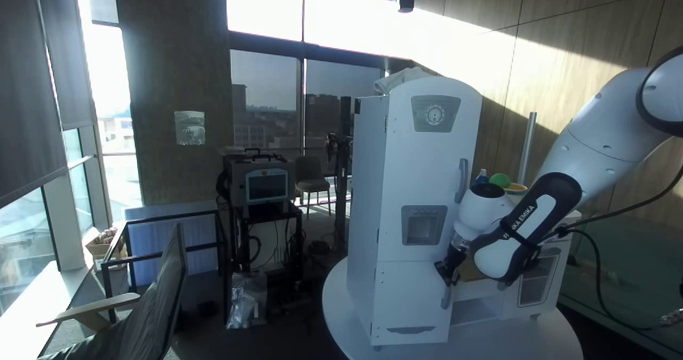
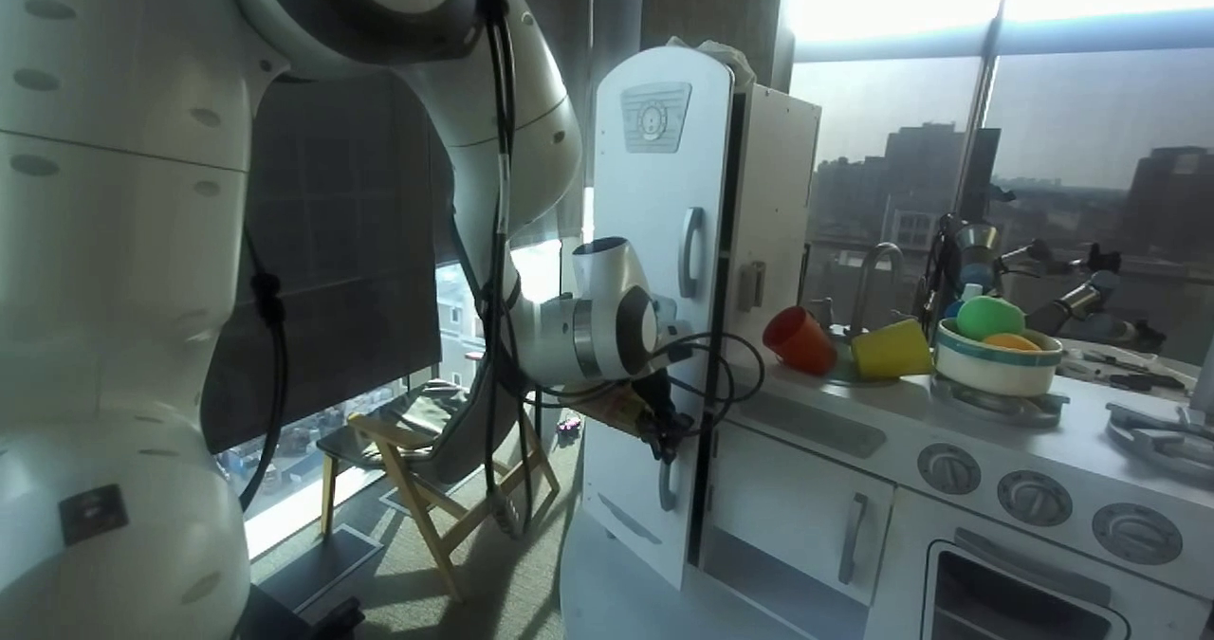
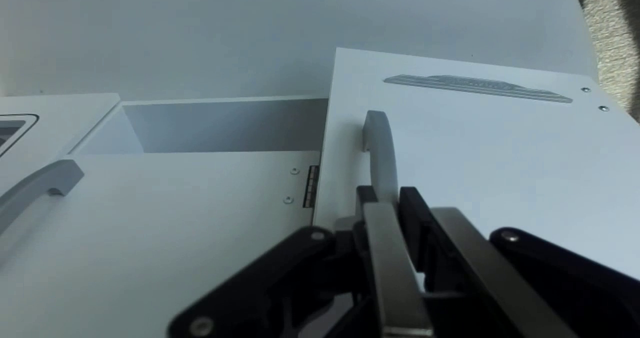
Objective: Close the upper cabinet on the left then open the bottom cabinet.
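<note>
Pinching the lower handle, the gripper sits lower middle in the wrist view, fingers narrow; the grey handle runs up between the tips. That handle is on the bottom door: short, plain white, right half of the wrist frame, grey trim strip toward the upper right. Left of it, a small cabinet door with a hinge and a second handle at the left edge.

In an exterior view, bottom door is low, right of centre, lined up under the upper door. Upper door is tall, white, across the front of the toy fridge, round dial plate at top, grey panel near its lower edge. Dark strip down the doors' right edge in an exterior view; can't tell if either is fully flush.

Robot arm extends from the right edge in an exterior view, down to the fridge. White table underneath, chair lower left.

Right side in an exterior view: red cup and yellow cup, both tilted, then white bowl with green ball. Knobs in a row below, oven lower right.
</note>
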